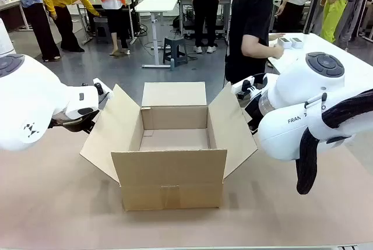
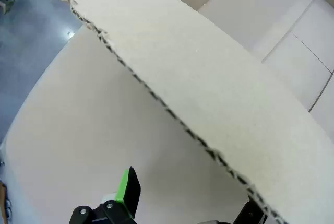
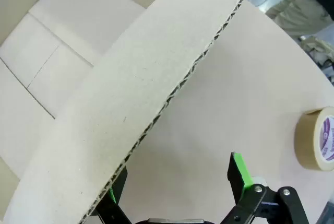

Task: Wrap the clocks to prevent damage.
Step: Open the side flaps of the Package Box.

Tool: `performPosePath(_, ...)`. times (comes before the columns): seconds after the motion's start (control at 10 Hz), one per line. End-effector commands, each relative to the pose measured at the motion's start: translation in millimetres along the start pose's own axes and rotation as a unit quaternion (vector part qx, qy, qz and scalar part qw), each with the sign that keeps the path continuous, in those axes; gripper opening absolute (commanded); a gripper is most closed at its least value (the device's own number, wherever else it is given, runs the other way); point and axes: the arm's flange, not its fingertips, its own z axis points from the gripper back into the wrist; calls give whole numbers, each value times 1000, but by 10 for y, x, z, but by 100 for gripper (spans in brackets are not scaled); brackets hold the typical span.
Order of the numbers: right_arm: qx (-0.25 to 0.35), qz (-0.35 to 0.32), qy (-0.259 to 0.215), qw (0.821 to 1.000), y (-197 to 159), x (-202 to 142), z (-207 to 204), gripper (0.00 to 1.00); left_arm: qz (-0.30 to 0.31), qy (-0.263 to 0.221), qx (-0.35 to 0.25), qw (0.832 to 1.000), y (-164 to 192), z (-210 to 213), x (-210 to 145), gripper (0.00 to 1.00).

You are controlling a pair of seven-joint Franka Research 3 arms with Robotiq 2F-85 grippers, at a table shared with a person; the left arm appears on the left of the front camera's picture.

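Desk (image 1: pixel 52 215): matte tan surface, flat, running under both pincers. Cardboard box (image 1: pixel 172 174): plain brown corrugated board, square-cornered, left and right flaps splayed outward, floor bare. It sits between my two pincers. Where the clocks are I cannot tell. Left flap (image 1: pixel 113 130): its raw fluted edge runs slantwise just ahead of the left pincer (image 2: pixel 190 195). That pincer is spread, with one green-padded finger (image 2: pixel 129 187) on the outer side and the other tucked behind the flap's edge, pinching nothing. Right flap (image 1: pixel 233 127): same arrangement, the sheet crossing ahead of the right pincer (image 3: pixel 177 177), which is spread with both fingers on the outer side of the flap; I can't confirm any contact. Tape roll (image 3: pixel 314 140): beige masking tape, a smooth ring resting on the desk off to the padded-finger side of the right pincer, well apart from it. My read: this is box preparation, with both pincers outside the flaps and wrapping not begun. The next move likely calls for closing gently on each flap edge. Corrugated board is stiff but creases easily, so light, even pressure.
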Motion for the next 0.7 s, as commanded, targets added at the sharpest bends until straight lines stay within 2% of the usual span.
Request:
performPosePath(0.0,0,0,0,1000,0,0,0,100,0,0,0,1000,-2,0,-1,100)
performPosePath(0.6,0,0,0,1000,0,0,0,100,0,0,0,1000,-2,0,-1,100)
